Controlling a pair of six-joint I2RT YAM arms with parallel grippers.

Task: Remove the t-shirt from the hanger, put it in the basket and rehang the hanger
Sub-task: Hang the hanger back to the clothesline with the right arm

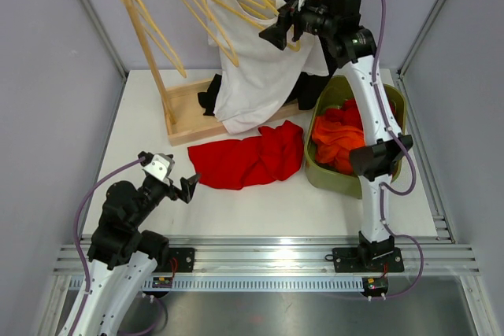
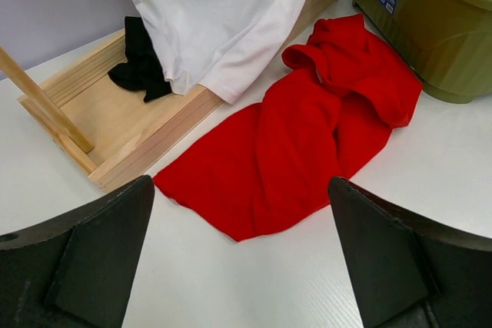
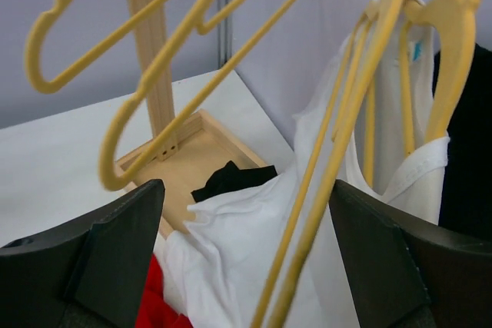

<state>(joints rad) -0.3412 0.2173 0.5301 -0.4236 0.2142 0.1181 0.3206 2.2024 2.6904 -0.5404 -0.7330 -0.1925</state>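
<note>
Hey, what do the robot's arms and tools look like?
The left arm and right arm have white links, black joints and a purple cable each. The left tool and right tool are black, with two broad wedge fingers.

Bright, even overhead light, soft shadows. In the right wrist view the near hangers at upper left are blurred; the left wrist view is sharp.

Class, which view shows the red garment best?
Left wrist view: the red garment is large and central, folds clear. Top external shows it whole but small; right wrist catches only a sliver.
</note>
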